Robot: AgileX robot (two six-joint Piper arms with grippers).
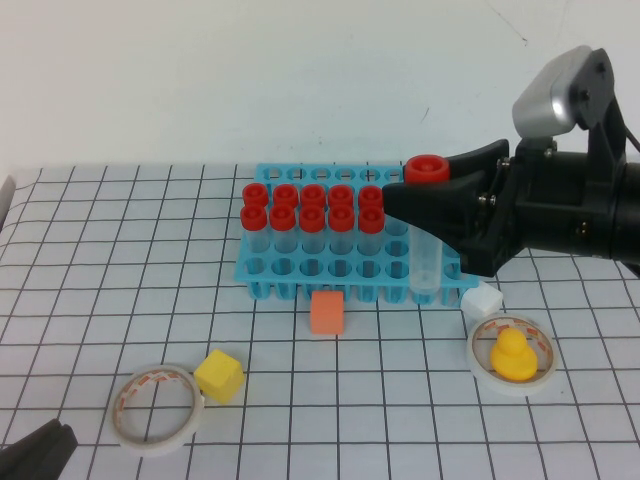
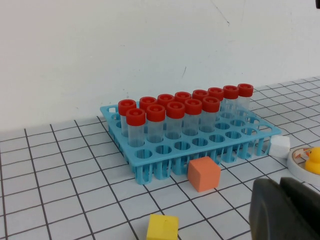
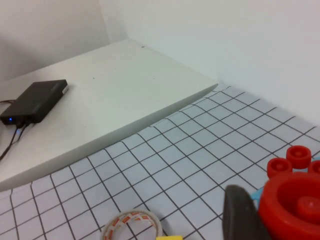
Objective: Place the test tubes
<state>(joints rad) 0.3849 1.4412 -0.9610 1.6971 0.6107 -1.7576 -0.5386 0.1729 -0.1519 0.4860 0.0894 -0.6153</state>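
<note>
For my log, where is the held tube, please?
High view: the clear, red-capped test tube hangs in the right pincer at the blue plastic rack's front right end; left pincer sits bottom left.

Over ten tubes (image 1: 311, 218), one rack (image 1: 345, 268), two tapes (image 1: 155, 408), three cubes (image 1: 327, 312), one duck (image 1: 511, 357)

Right claw (image 1: 420, 205) extended from right, clamped, left claw (image 1: 40, 448) shut, near-left

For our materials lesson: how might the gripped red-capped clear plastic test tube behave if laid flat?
The red-capped clear plastic test tube, held below its cap by the right gripper at the blue plastic rack's right end, looks rigid and light. Its smooth round wall would likely roll. The left gripper sits shut at the near-left corner.
</note>
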